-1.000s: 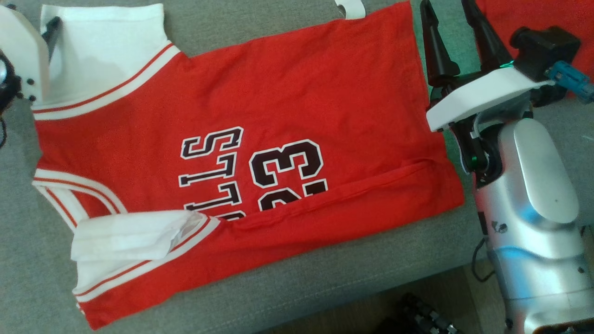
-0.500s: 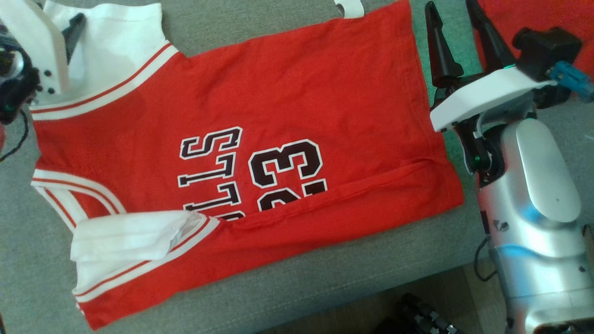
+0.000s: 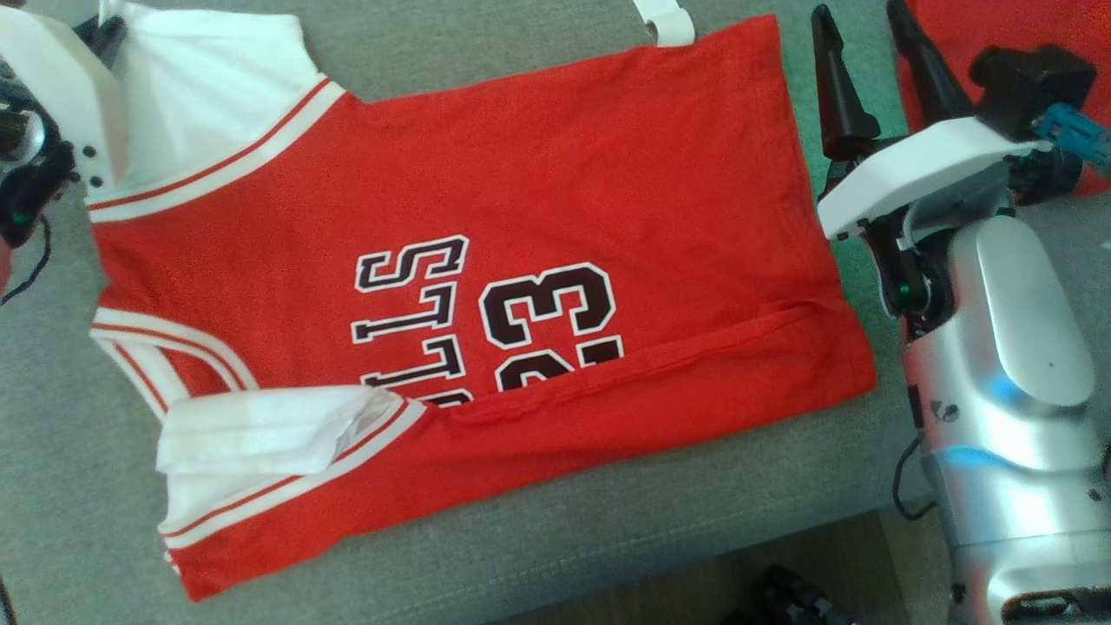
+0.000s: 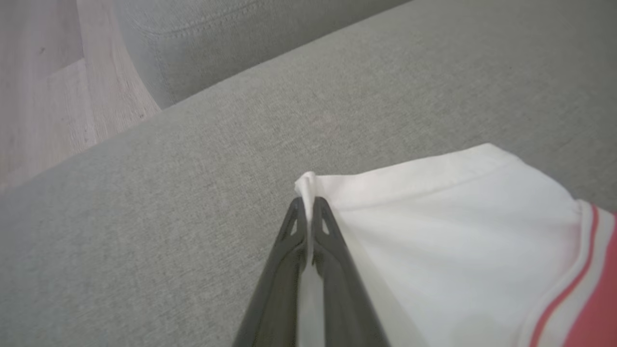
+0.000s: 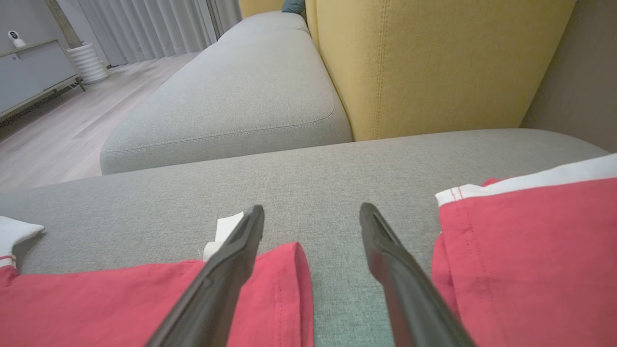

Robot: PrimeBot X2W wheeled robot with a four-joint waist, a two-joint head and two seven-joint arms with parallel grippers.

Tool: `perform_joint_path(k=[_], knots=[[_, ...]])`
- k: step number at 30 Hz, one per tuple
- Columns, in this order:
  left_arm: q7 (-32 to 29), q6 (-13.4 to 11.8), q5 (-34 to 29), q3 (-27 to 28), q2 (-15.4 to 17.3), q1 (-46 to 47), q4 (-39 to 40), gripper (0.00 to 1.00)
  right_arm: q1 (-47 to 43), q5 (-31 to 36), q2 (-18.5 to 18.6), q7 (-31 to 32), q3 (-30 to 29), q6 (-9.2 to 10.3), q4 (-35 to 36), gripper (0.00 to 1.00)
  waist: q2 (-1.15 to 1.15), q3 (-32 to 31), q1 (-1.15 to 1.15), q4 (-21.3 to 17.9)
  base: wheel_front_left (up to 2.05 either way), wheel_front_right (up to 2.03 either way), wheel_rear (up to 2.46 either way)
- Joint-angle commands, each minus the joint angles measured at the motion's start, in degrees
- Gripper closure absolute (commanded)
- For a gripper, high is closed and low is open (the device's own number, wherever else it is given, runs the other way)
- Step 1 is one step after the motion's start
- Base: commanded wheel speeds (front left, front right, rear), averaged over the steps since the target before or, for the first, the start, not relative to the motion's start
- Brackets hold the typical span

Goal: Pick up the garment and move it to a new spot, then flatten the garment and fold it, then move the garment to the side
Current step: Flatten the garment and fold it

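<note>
The red basketball jersey [image 3: 564,174] lies mid-frame on the grey sofa cushion [image 3: 538,538]. Upper left, the left gripper [image 4: 309,205] pinches its white sleeve corner [image 4: 308,180]; upper right, the right gripper [image 3: 859,22] gapes wide, empty, beside the hem [image 3: 803,174].

Grey sofa [image 5: 241,72], yellow backrest [image 5: 434,62], wood floor [image 5: 62,140], grey curtains [image 5: 144,24]

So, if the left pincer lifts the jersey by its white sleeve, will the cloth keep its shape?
Probably not. The jersey looks thin and floppy: its near edge lies folded over, and the white sleeve bunches where the left pincer pinches it. Lifted, it should hang limp and seems light. On the sofa cushion it may drag, not slide.
</note>
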State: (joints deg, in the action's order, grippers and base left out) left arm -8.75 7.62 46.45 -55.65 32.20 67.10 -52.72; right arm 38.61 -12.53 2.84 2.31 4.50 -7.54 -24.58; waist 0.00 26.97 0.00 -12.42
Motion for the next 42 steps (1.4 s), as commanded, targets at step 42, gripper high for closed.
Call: perform_joint_path(k=[42], knots=[[12.1, -2.2, 1.7, -2.9, 0.8, -2.1, 14.1, 1.0, 10.6, -20.3, 18.2, 15.4, 18.8, 0.05, -16.0, 0.0, 0.0, -5.6, 0.0, 12.5, 0.0, 0.0, 0.0]])
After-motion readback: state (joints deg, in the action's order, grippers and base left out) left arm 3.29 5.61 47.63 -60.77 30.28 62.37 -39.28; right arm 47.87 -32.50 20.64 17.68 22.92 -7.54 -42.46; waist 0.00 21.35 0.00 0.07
